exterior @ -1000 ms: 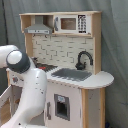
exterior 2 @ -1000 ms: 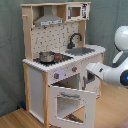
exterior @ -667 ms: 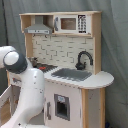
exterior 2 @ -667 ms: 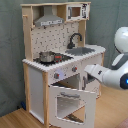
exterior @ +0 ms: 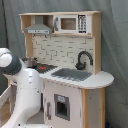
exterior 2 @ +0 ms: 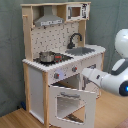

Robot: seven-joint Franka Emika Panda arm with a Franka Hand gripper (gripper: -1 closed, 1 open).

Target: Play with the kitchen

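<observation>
While the oven door [exterior 2: 70,102] already hangs open at the front of the kitchen [exterior 2: 60,60], the knobs [exterior 2: 66,72], pot [exterior 2: 46,56] and sink [exterior: 71,74] look untouched, so most of the play seems left. The arm [exterior 2: 107,80] reaches toward the oven front; its hand [exterior 2: 84,73] probably sits there, but I cannot tell its state. One pot, one faucet [exterior: 83,59], one microwave [exterior: 73,23].
</observation>
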